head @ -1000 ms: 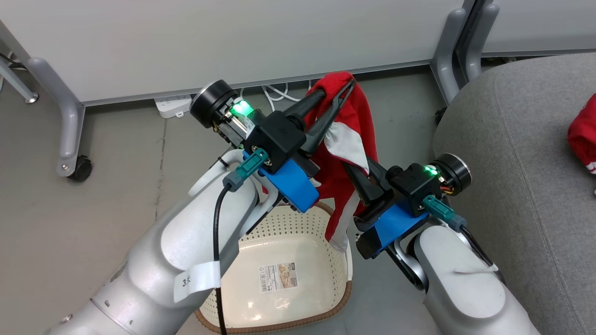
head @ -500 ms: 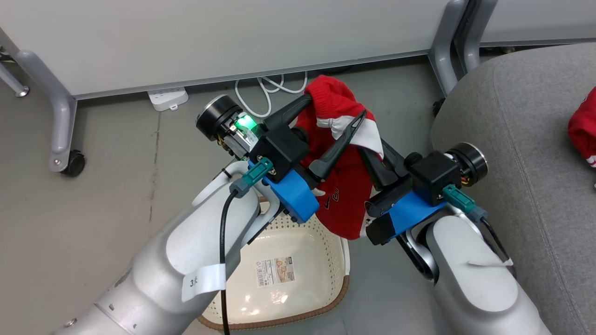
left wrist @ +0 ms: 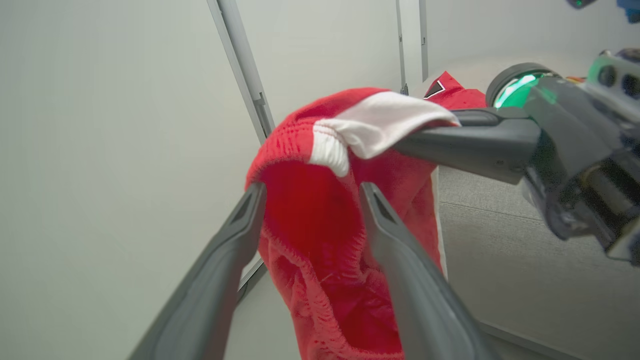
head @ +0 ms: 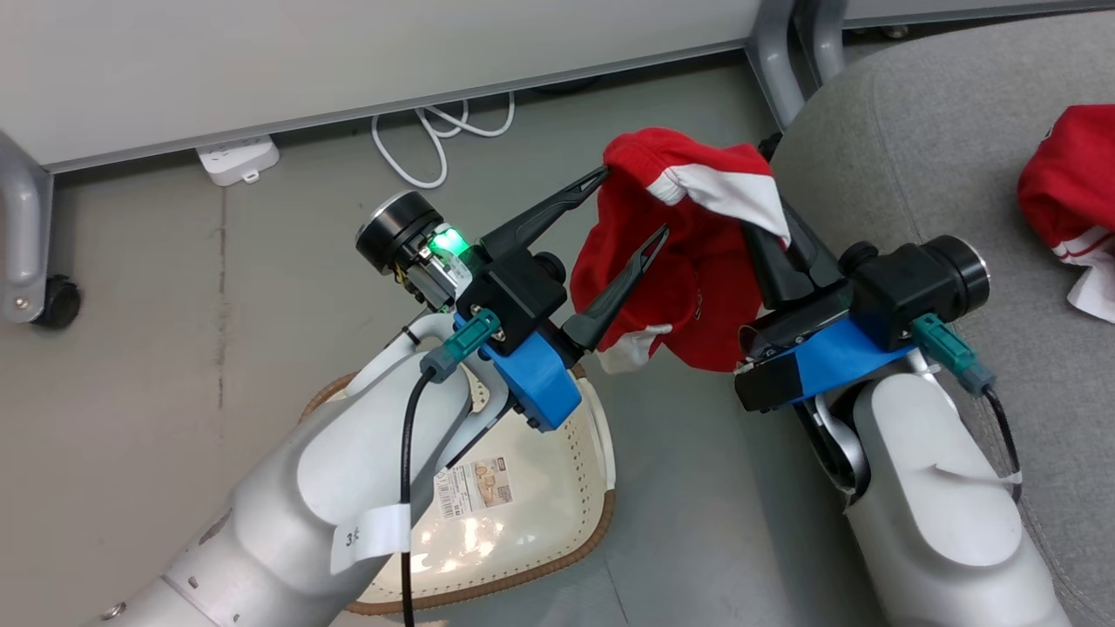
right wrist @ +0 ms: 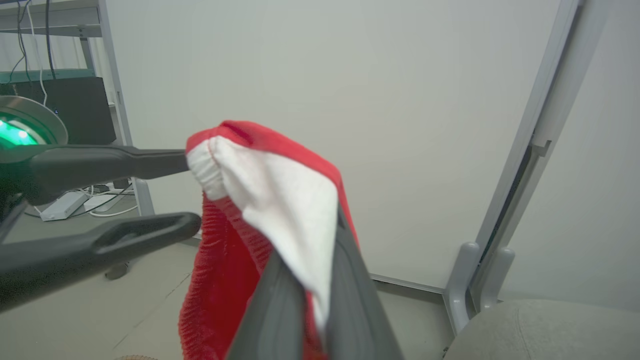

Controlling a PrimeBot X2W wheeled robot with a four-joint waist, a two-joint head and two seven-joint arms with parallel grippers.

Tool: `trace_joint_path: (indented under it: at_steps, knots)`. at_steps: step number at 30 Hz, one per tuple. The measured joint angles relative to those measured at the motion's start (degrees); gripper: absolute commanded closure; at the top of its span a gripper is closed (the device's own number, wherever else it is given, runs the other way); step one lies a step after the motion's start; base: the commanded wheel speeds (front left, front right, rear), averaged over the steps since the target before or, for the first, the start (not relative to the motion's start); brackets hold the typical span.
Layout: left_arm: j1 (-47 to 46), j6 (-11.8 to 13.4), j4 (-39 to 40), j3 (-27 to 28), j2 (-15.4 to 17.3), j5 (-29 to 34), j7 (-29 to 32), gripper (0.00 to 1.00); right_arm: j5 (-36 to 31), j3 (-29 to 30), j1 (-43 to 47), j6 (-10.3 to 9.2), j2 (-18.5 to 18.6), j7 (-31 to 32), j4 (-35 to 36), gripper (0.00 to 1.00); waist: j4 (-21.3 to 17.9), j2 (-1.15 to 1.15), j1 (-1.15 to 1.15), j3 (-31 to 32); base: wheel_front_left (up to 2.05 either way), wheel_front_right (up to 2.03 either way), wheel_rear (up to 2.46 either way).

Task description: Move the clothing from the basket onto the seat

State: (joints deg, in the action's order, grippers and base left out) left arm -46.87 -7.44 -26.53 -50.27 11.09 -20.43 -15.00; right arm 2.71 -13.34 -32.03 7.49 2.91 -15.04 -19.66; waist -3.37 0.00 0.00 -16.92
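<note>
A red garment [head: 697, 279] with a white panel hangs in the air over the floor [head: 131, 348], between the basket [head: 557, 570] and the seat [head: 915, 131], close to the seat's rounded edge. The right gripper [head: 766, 244] has its 2 fingers pressed together on the white part, pinching it from below. The left gripper [head: 631, 205] is spread wide, with 1 finger on each side of the red fabric. Its upper fingertip touches the waistband, and it grips nothing. A 2nd red garment [head: 1067, 196] lies on the seat, at the far right. The basket sits on the floor under the left arm [head: 348, 488], with its label [head: 475, 492] showing on the bottom. A power strip [head: 235, 159] and a white cable [head: 435, 139] lie by the wall panel [head: 261, 52].
</note>
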Motion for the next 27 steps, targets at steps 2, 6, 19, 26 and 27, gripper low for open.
trace_joint_path:
  at_steps: [2,6,19,26,27]
  knots:
    - [0.14,0.00,0.12,-0.36,0.42,0.02,0.00,0.00,-0.10,1.13,0.00,0.00,0.00,0.00,0.76,1.00,-0.90,0.00,0.00,-0.55,0.00,0.00,0.00]
    - [0.19,0.00,1.21,-0.44,1.20,0.41,0.00,0.00,-0.33,3.67,0.03,0.00,-0.03,0.00,2.54,1.00,-2.91,0.00,0.00,-1.59,0.00,0.00,0.00]
    - [0.83,0.00,5.47,-2.44,1.55,2.35,-0.02,0.00,-1.21,12.85,3.37,0.00,-0.01,0.00,8.67,1.00,-11.08,0.00,0.00,-4.12,0.00,0.00,0.00]
    - [0.83,0.00,6.15,-4.11,1.57,2.38,-0.04,0.00,-1.25,17.29,7.27,0.00,-0.01,-0.01,10.85,1.00,-13.78,0.00,0.00,-5.26,0.00,0.00,0.00]
    - [0.83,0.00,6.16,-4.16,1.58,2.38,-0.05,0.00,-1.25,17.79,7.84,0.00,-0.01,0.00,11.07,1.00,-14.07,0.00,0.00,-5.37,0.00,0.00,0.00]
